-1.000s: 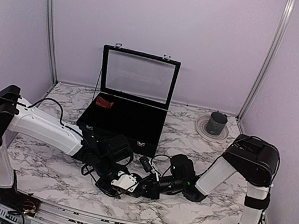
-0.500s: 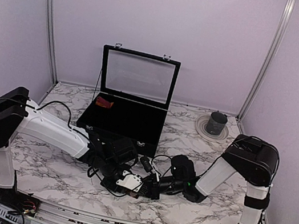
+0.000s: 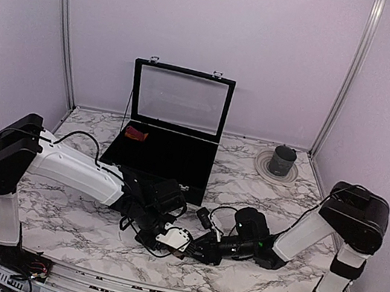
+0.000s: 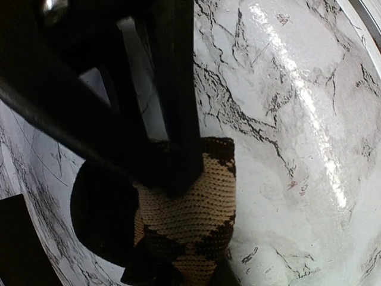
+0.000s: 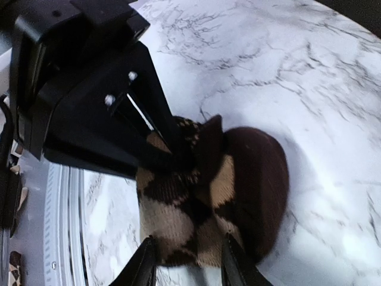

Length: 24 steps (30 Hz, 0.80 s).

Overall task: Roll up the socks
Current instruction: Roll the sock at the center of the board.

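Sock in play: the argyle sock, brown with tan diamonds, lies bunched in a short fat bundle on the marble worktop, near the front edge and between the 2 arms

Other sock: a red scrap of cloth lies in the open black case well behind; probably the 2nd sock, too small to be sure

Left pincer: the left pincer is narrow; its tips nip a fold at the top edge of the bundle and press it toward the worktop

Right pincer: the right pincer is parted; its 2 fingers stand either side of the bundle's near end; no squeeze on the cloth can be made out

Step in hand: by my reading, a hand-over in mid-roll; 1 side pins the roll while the other seeks a new hold

How to do it well: let the left hold bear all the restraint until the right has bitten deep across the whole bundle, not just an outer layer; then turn the roll over itself in a short arc, low to the worktop, so the layers stay tight

Risk: knit cloth springs back; if both holds are slack at once the bundle may unroll; a shallow nip may pull 1 layer out
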Available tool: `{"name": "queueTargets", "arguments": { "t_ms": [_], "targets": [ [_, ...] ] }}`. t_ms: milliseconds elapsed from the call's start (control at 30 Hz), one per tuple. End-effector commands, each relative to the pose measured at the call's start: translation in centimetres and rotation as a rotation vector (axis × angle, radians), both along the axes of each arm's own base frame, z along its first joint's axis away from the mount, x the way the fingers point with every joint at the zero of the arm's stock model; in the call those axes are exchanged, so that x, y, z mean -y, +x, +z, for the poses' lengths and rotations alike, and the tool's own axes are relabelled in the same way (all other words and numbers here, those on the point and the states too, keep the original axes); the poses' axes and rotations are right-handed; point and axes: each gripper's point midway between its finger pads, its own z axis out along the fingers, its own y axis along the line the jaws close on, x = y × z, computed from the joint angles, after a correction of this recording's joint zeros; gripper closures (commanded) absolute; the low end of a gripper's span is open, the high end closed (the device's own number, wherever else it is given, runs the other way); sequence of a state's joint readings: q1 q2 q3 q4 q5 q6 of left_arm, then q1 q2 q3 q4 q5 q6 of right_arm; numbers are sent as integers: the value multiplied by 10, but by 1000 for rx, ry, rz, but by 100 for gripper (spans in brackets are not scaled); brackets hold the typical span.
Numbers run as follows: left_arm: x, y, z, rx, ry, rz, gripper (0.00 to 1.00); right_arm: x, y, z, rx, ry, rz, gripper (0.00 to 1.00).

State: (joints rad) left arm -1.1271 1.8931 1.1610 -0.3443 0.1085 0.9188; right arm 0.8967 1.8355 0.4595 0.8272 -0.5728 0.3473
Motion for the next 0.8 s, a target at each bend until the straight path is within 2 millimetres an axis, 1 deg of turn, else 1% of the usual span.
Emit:
{"name": "queueTargets", "arguments": {
  "t_ms": [0, 33, 67, 100, 133, 233, 300, 333, 400, 467, 500, 533, 600, 667, 700, 733, 767],
  "targets": [
    [-76, -48, -49, -232, 355, 9, 92, 67, 5, -52, 13, -316, -183, 62],
    [-76, -51, -48, -250, 365, 13, 92, 69, 8, -47, 39, -309, -198, 60],
    [-77, -53, -47, -265, 376, 19, 92, 71, 10, -42, 65, -308, -209, 24],
    [-77, -55, -46, -284, 390, 27, 92, 73, 13, -36, 88, -303, -222, 3],
    [-78, -57, -44, -302, 402, 34, 92, 75, 16, -31, 115, -298, -238, 1],
    [-75, -63, -35, -346, 414, 51, 91, 83, 29, -7, 228, -272, -317, 0],
    [-72, -68, -28, -386, 413, 60, 91, 96, 42, 8, 296, -295, -418, 0],
    [-70, -70, -25, -405, 411, 69, 91, 101, 48, 20, 319, -275, -473, 0],
    [-67, -76, -22, -453, 419, 83, 91, 114, 55, 44, 317, -178, -607, 0],
    [-66, -81, -22, -510, 446, 103, 91, 122, 51, 72, 277, 14, -684, 0],
    [-66, -83, -23, -538, 463, 113, 91, 126, 48, 76, 264, 52, -703, 0],
    [-65, -84, -24, -558, 474, 119, 91, 125, 45, 79, 286, 56, -676, 0],
    [-64, -85, -27, -599, 502, 147, 91, 115, 36, 80, 405, -24, -590, 0],
    [-64, -84, -30, -655, 536, 199, 91, 102, 19, 76, 506, -94, -507, 0],
    [-63, -82, -31, -682, 545, 220, 91, 94, 10, 73, 530, -118, -455, 1],
    [-62, -81, -34, -714, 558, 246, 91, 88, 2, 70, 547, -138, -405, 4],
    [-62, -80, -35, -751, 570, 268, 91, 79, -9, 66, 569, -141, -336, 10]
  ]
}}
